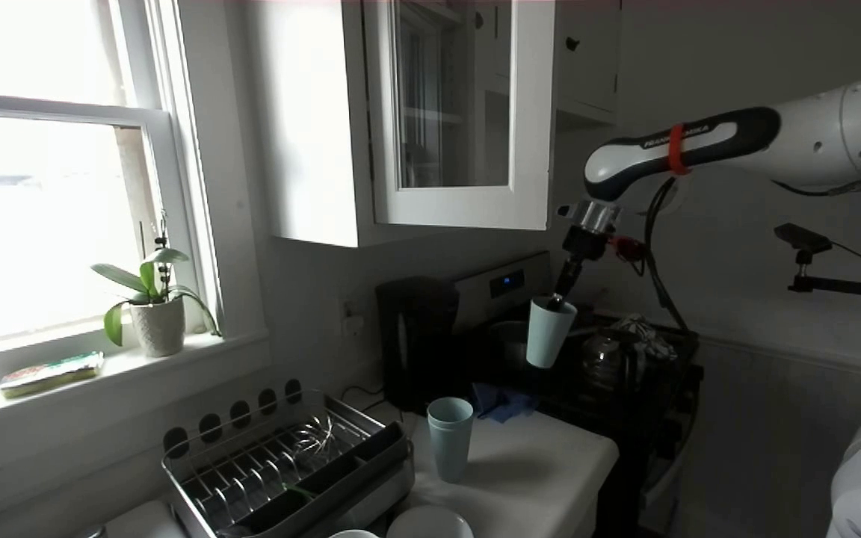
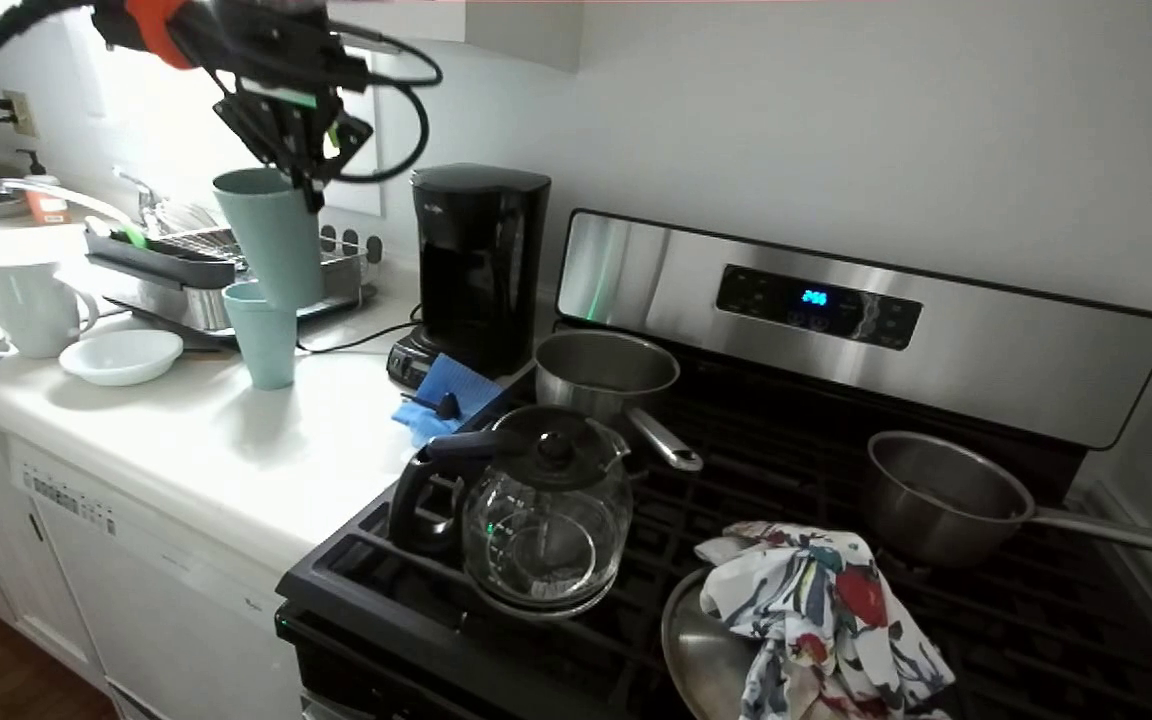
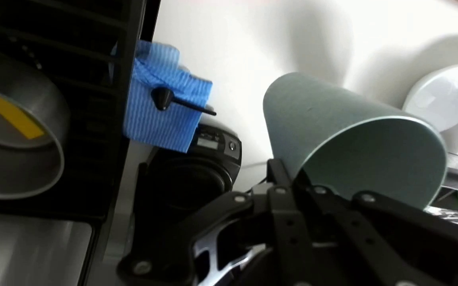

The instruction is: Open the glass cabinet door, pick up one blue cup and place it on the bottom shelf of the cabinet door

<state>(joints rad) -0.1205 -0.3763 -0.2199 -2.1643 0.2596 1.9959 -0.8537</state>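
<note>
Two fingers [image 3: 278, 171] of the gripper [image 3: 291, 176] pinch the rim of the blue cup [image 3: 332, 105], which hangs tilted in the air, clear of the counter [image 2: 326, 450]. Another cup [image 1: 451, 444] stands upright on it, near the dish rack [image 2: 201, 308] and black coffee maker [image 2: 448, 220]. Higher up, in an exterior view, is the white-framed glass cabinet door [image 1: 464, 116].

In an exterior view, the window [image 1: 42, 224] glares white while the stove [image 1: 479, 297] lies dim.

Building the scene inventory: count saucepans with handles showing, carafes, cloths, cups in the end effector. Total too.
Saucepans: 2
Carafe: 1
Cloths: 2
Cup in end effector: 1
Total: 6
</note>
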